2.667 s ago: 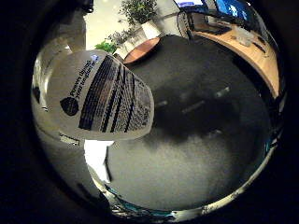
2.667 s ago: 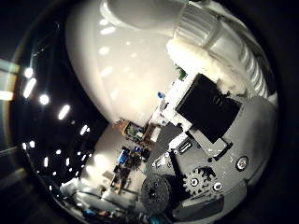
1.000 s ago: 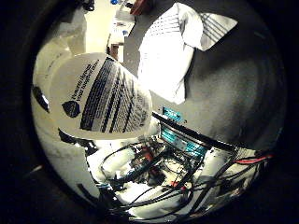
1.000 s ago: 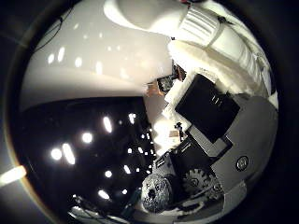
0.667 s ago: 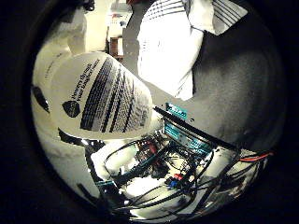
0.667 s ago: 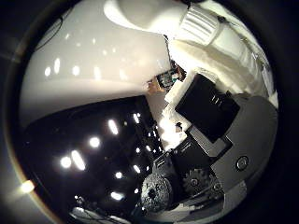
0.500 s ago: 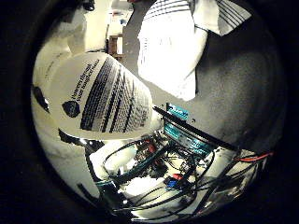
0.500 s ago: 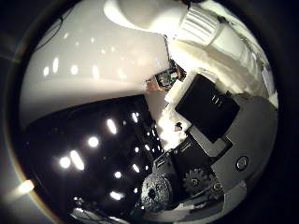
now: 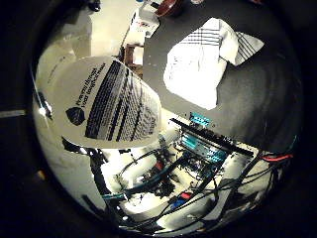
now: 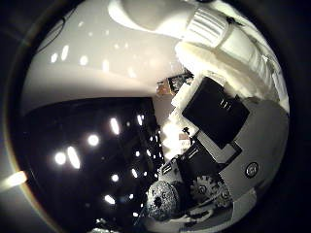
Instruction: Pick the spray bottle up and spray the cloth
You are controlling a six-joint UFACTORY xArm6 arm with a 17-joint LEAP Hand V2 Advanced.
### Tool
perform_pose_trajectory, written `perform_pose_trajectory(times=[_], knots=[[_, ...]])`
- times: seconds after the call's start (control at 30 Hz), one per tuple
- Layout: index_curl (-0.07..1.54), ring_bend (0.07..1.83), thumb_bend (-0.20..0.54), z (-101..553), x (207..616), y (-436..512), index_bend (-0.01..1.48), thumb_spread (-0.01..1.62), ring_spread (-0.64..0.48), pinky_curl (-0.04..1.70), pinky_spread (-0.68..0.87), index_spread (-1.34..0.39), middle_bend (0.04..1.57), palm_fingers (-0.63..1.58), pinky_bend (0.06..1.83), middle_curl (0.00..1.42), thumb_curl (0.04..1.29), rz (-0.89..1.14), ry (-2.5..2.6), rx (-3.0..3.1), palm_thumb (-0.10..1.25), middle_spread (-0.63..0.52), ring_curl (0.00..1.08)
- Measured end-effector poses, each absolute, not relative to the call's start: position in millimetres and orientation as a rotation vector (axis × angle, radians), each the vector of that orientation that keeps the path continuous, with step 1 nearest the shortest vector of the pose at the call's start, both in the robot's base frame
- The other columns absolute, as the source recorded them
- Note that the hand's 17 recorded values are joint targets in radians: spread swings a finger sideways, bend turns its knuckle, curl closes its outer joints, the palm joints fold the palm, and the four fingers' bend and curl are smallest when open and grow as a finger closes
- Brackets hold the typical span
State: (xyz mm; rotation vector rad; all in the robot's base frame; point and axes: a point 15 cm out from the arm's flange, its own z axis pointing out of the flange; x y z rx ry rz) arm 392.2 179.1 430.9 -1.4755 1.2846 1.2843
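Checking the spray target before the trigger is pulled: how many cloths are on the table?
1. The striped white cloth lies crumpled on the dark table, beyond the spray bottle. Others may lie outside the views.

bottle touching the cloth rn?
Apart. The little finger side palm view shows the spray bottle close against the palm, with dark table between it and the striped cloth.

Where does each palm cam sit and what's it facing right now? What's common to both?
Little finger side palm view: on the palm's little-finger edge, looking past the white labelled plastic spray bottle to the white cloth with dark stripes lying on the dark table; the robot's own electronics show below.
Thumb side palm view: on the palm's thumb edge, facing the bottle's white body; the white and black hand curls round it.
Shared: only the bottle, close to the palm.
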Motion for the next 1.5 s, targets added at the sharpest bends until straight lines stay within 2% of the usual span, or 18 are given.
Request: perform_pose_trajectory(times=[0.4, 0.63, 1.0, 1.23, 1.5], knots=[[0.61, 1.42, -0.007, 330, 423, 187, 1.14, 1.01, -0.21, 0.63, -0.3, -0.26, 1.31, 1.25, 1.28, 0.64, 1.07, 1.346, 1.406, -1.467, 1.05, -0.19, 0.55], [0.61, 1.42, -0.007, 350, 415, 183, 1.14, 1.01, -0.21, 0.63, -0.31, -0.26, 1.31, 1.25, 1.28, 0.64, 1.08, 1.259, 1.359, -1.545, 1.05, -0.19, 0.55], [0.61, 1.42, -0.008, 431, 364, 242, 1.14, 1.01, -0.21, 0.63, -0.31, -0.26, 1.31, 1.25, 1.28, 0.64, 1.07, 0.878, 0.998, -1.854, 1.04, -0.18, 0.55], [0.61, 1.42, -0.009, 421, 314, 319, 1.14, 0.99, -0.21, 0.63, -0.31, -0.26, 1.31, 1.25, 1.27, 0.64, 1.06, 0.878, 0.808, -1.996, 1.03, -0.18, 0.55], [0.61, 1.42, -0.012, 402, 317, 398, 1.14, 0.96, -0.21, 0.62, -0.31, -0.26, 1.31, 1.25, 1.27, 0.65, 1.06, 0.745, 0.675, -2.05, 1.02, -0.18, 0.55]])
